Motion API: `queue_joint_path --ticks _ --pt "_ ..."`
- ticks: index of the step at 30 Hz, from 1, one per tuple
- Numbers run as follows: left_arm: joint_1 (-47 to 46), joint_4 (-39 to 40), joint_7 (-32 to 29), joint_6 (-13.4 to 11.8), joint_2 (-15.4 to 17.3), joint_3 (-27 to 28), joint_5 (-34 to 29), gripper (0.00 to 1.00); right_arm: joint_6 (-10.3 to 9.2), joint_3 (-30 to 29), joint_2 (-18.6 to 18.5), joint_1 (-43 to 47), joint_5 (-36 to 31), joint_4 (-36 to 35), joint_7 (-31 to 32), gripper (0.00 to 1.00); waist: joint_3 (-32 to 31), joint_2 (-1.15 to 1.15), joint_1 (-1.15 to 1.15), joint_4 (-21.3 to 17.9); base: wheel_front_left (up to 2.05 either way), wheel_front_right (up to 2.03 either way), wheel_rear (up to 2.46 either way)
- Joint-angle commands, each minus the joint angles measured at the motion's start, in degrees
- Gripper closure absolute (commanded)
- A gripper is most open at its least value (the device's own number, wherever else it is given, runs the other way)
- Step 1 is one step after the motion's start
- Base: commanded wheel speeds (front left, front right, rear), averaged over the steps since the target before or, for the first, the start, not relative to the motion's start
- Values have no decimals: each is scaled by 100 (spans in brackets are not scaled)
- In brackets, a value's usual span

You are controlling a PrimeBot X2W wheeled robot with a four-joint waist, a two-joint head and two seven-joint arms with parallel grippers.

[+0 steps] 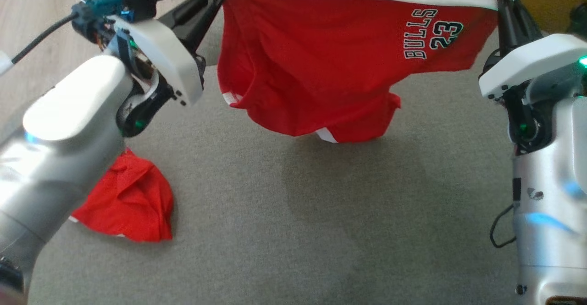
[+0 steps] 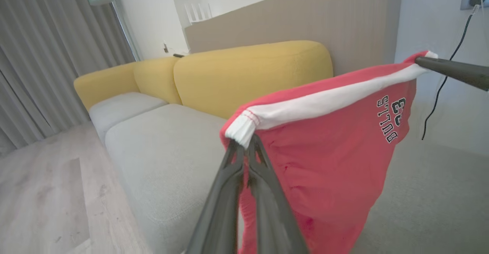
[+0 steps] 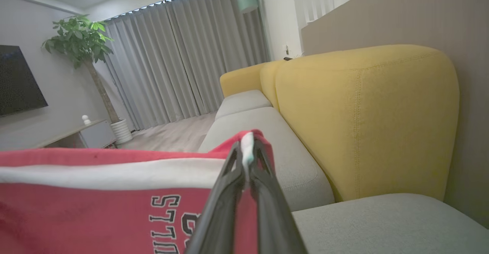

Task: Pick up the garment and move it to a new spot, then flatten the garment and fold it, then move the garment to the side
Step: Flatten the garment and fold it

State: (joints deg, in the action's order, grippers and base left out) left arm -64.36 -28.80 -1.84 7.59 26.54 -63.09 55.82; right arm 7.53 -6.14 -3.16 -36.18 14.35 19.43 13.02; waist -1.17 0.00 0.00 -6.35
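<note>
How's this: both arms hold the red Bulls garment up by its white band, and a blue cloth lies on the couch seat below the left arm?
Almost. The head view shows the cloth on the couch seat is red, not blue; the rest holds.

You can see a small red cloth (image 1: 130,202) lying bunched up on the grey seat (image 1: 298,231). Yellow back cushions (image 2: 252,78) stand behind the seat. Grey curtains (image 3: 183,55) hang beside a green plant (image 3: 78,36), near a dark screen (image 3: 19,80).
</note>
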Motion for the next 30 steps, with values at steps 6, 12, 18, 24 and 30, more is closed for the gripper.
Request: queue_joint_path --ticks 6,12,18,24,30 --pt "-605 181 -194 -66 532 362 3 100 -4 106 28 -542 -145 -357 317 100 703 0 0 -5 0 0 0" --pt "-1450 -324 -120 -153 595 604 -218 100 -4 354 28 -1864 -373 434 68 100 1631 0 0 -188 0 0 0" --pt "-2554 -1083 557 -320 347 910 -604 100 -4 -24 28 -3437 -587 1562 -970 100 2164 0 0 -321 0 0 0" --pt "-3257 -1866 1461 -332 -102 1067 -901 100 -4 -292 28 -4428 -932 2886 -2084 100 2319 0 0 -348 0 0 0" --pt "-2601 -2152 1643 -94 -510 876 -858 100 -4 -307 14 -4141 -1240 4031 -2330 100 2295 0 0 -219 0 0 0"
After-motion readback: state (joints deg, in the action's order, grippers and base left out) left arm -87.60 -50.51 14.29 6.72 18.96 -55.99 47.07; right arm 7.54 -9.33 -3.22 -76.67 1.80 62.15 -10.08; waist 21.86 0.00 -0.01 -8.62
